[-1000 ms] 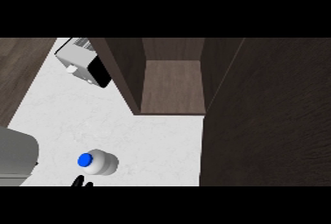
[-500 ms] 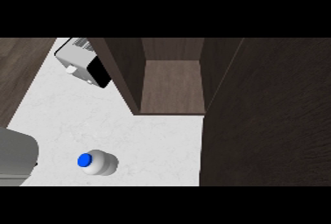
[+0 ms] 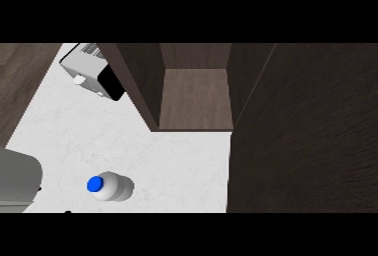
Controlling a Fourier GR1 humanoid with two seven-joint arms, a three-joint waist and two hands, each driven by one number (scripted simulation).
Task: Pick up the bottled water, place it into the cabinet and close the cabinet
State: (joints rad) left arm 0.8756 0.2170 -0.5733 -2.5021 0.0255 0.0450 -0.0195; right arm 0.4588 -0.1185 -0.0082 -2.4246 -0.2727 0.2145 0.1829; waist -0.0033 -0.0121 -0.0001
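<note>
The bottled water (image 3: 111, 186) stands upright on the white counter (image 3: 162, 155) at the lower left, seen from above as a white round body with a blue cap (image 3: 95, 184). Up and to its right, the dark wood cabinet (image 3: 196, 97) stands open, with its brown shelf bare. The cabinet's dark door (image 3: 303, 135) fills the right side of the view. A grey rounded object shows at the left edge, left of the bottle and apart from it. Only a black fingertip is visible of the hands, at the lower edge.
A white and black appliance (image 3: 92, 76) sits on the counter at the upper left, next to the cabinet's left wall (image 3: 136, 85). Dark wood flooring (image 3: 22, 85) lies beyond the counter's left edge.
Black fingertips that showed at the lower edge just below the bottle one second ago have dropped almost out of view. The bottle and cabinet have not moved.
</note>
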